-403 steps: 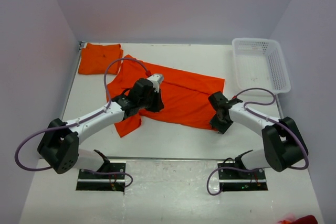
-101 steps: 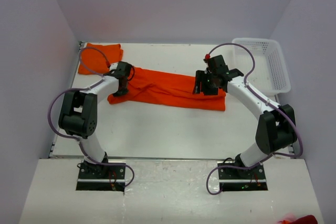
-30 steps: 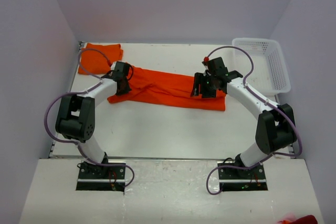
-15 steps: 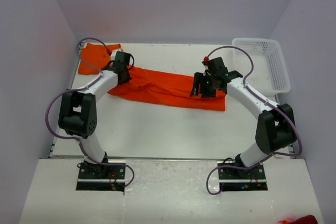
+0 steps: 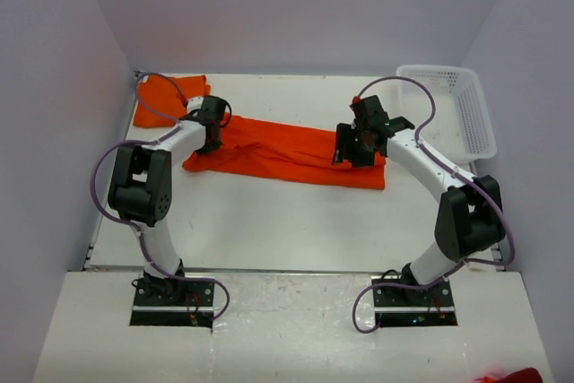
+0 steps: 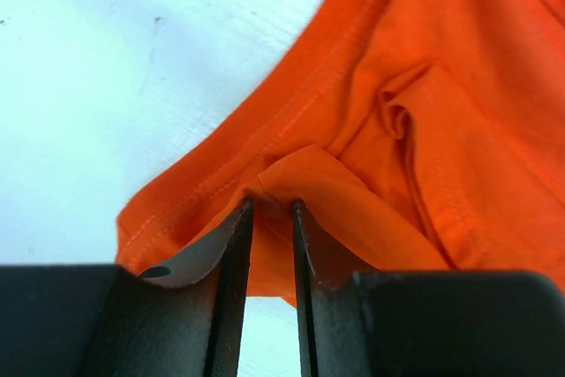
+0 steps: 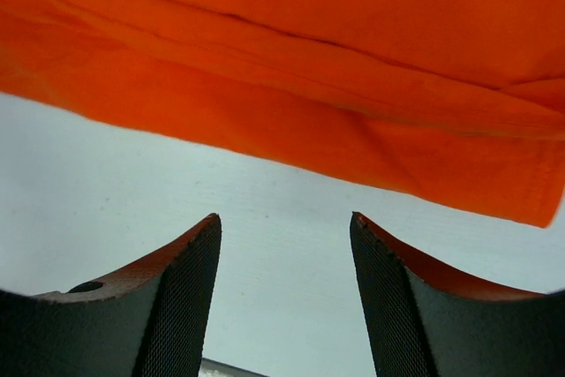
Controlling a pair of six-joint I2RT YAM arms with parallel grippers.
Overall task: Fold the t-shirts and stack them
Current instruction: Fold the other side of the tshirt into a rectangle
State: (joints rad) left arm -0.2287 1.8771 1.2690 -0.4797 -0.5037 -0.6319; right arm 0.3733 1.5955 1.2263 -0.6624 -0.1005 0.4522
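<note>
A bright orange t-shirt (image 5: 287,157) lies as a long band across the middle of the white table, from the left arm to the right arm. My left gripper (image 5: 213,136) is at its left end; in the left wrist view the gripper (image 6: 269,205) is slightly open at a raised fold of the shirt's cloth (image 6: 441,86). My right gripper (image 5: 352,152) hovers over the shirt's right end, open and empty; in the right wrist view the gripper (image 7: 284,218) has bare table between its jaws and the shirt's edge (image 7: 309,41) just ahead. A second orange t-shirt (image 5: 161,100) lies folded at the back left corner.
A white plastic lattice basket (image 5: 447,112) stands at the back right, empty as far as I can see. Grey walls close in the table on the left, back and right. The arms' cables loop above the shirt's ends.
My left gripper has moved down and toward the back left with the shirt's left end. My right gripper has moved up and toward the back. The shirt has become a long band.
</note>
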